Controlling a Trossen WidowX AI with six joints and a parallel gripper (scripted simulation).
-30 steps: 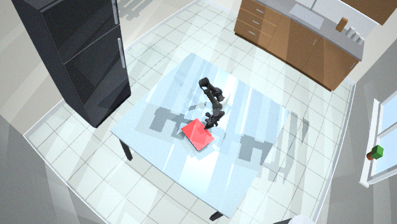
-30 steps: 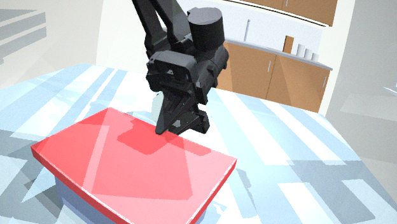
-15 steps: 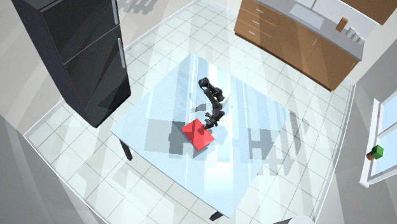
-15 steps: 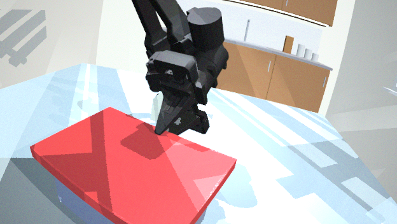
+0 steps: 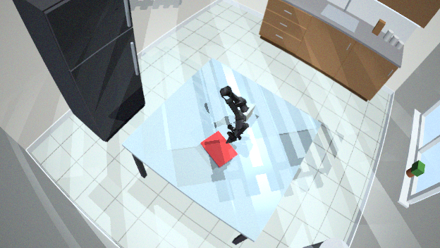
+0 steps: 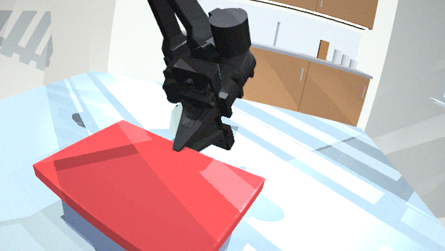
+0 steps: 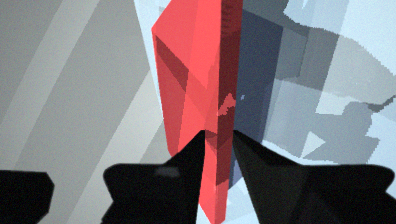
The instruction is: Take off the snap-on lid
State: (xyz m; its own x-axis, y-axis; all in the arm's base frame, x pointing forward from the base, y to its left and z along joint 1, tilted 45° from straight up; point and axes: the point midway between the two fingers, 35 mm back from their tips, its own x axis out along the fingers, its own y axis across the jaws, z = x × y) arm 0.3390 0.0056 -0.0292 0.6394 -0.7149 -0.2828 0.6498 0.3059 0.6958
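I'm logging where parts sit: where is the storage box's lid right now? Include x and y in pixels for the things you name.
The flat red lid point(image 5: 220, 151) point(image 6: 142, 175) point(image 7: 187, 65) sits over the blue box point(image 6: 83, 222) point(image 7: 257, 75), one edge between the black end effector's fingers.

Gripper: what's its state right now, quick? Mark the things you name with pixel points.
Gripper point(image 5: 230, 141) point(image 6: 187, 147) point(image 7: 218, 134): closed on the edge of the red lid point(image 5: 219, 151) point(image 6: 157, 178) point(image 7: 192, 65).
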